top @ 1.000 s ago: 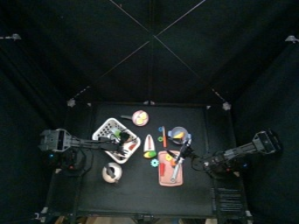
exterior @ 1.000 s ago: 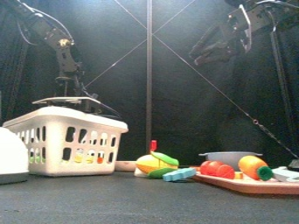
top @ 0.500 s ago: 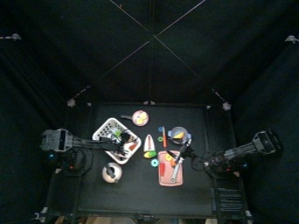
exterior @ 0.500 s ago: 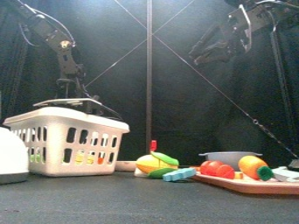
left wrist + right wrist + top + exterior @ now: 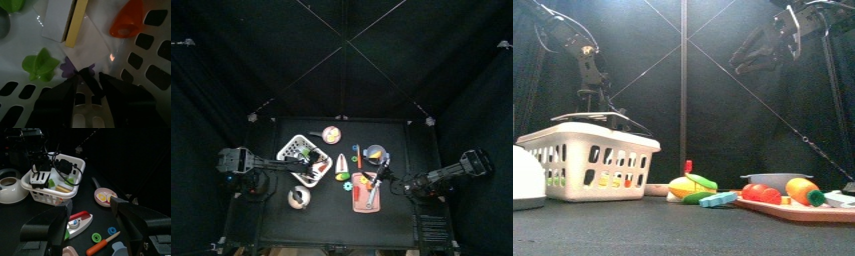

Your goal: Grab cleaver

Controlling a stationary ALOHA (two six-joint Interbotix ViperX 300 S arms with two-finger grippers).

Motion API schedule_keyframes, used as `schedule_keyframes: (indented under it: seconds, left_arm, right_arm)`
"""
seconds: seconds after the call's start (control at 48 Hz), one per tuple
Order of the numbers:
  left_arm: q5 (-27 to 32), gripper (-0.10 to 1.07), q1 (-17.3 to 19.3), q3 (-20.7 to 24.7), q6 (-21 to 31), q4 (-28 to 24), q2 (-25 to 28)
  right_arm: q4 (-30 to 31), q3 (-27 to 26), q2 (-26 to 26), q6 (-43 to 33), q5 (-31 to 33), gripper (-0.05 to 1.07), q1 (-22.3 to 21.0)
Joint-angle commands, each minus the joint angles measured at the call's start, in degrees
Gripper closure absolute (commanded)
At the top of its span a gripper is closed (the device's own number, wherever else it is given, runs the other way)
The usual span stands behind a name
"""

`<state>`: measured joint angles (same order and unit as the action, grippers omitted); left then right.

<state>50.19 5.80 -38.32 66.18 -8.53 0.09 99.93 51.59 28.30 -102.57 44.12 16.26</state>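
Observation:
Lying in the white basket (image 5: 150, 60) is a flat pale blade with a yellow strip along one side, apparently the cleaver (image 5: 59, 20). My left gripper (image 5: 90, 75) reaches down into the basket just short of it, open and empty. A green leaf (image 5: 39, 65), a purple piece (image 5: 67, 67) and an orange toy (image 5: 130, 20) lie around it. From above, the left gripper (image 5: 302, 166) is over the basket (image 5: 291, 148). My right gripper (image 5: 93, 220) hangs open and empty over the table's right side, facing the basket (image 5: 47, 190).
A pink board (image 5: 360, 203) with toy food lies right of the middle, near the right gripper (image 5: 393, 186). A small frying pan sits behind the basket and a white kettle in front of it. Loose toy pieces (image 5: 694, 187) lie between basket and board.
The left arm has shifted slightly over the basket. The right arm and the things on the table have not moved.

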Motion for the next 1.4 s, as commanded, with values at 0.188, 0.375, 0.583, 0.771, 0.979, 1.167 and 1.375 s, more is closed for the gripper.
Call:
schedule_keyframes:
  seconds: [0.188,0.375,0.583,0.771,0.979,1.167,1.375]
  left_arm:
    - [1.7,0.19,0.6,0.6,-0.1,-0.6,0.3]
    - [1.8,0.18,0.6,0.8,0.0,-0.9,0.7]
    - [1.8,0.13,0.5,1.1,0.0,-1.3,1.1]
    - [1.8,0.1,0.7,1.6,0.1,-2.2,2.0]
    - [1.8,0.11,1.0,1.5,0.0,-2.3,3.9]
    - [1.8,0.11,1.8,1.0,0.0,-2.5,3.8]
    - [1.8,0.15,2.0,0.8,0.0,-2.5,3.8]
  right_arm:
    - [0.2,-1.0,0.4,0.0,0.2,0.09,0.1]
    - [0.2,-1.0,0.4,0.0,0.2,0.09,0.1]
    - [0.2,-1.0,0.4,0.0,0.2,0.09,0.1]
    - [0.2,-0.9,0.4,0.0,0.2,0.09,0.1]
    - [0.2,-0.8,0.4,0.0,0.2,0.09,0.1]
    - [0.2,-0.8,0.4,0.0,0.2,0.09,0.1]
    - [0.2,-0.8,0.4,0.0,0.2,0.09,0.1]
